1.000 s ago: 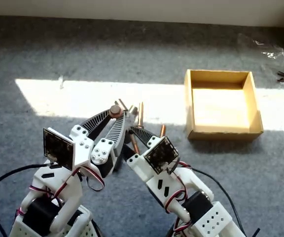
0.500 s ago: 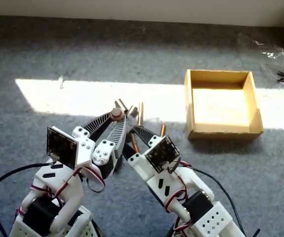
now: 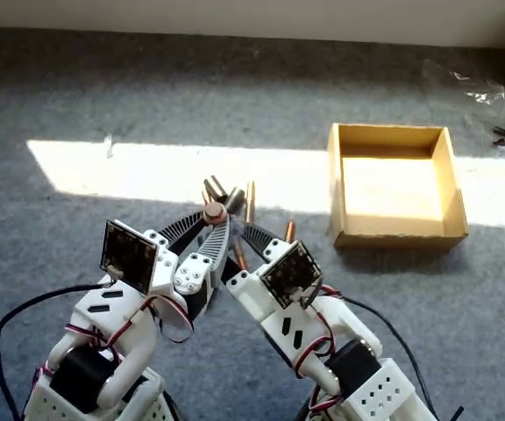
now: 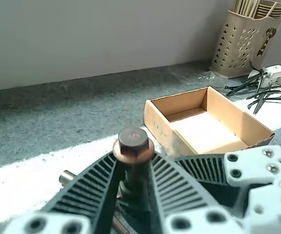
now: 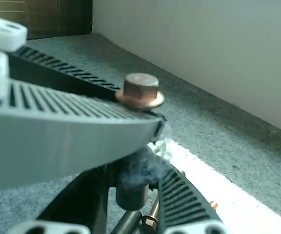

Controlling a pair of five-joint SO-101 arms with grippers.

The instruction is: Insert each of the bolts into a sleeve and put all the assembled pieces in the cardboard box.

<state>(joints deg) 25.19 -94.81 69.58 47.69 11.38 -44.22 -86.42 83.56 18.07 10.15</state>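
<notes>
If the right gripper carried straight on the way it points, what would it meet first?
Most likely the left gripper, shut on the bolt: its fingers cross just ahead. How close they are is unclear.

Both arms are stretched low over the table and angled toward each other, so that their grippers meet tip to tip short of the cardboard box (image 3: 336, 184). The left arm (image 3: 103, 333) is the one farther from the box and leans toward it. Its wrist is raised, and the left gripper (image 3: 215, 215) has its ribbed fingers (image 4: 172, 183) clamped on the shank of a bolt (image 4: 133, 141), head upward. The right arm (image 3: 323, 338) is nearer the box and leans away from it. The right gripper (image 3: 233, 241) sits just beneath the left one, its fingers (image 5: 179, 200) closed around a dark sleeve (image 5: 130, 192) directly under the bolt.
</notes>
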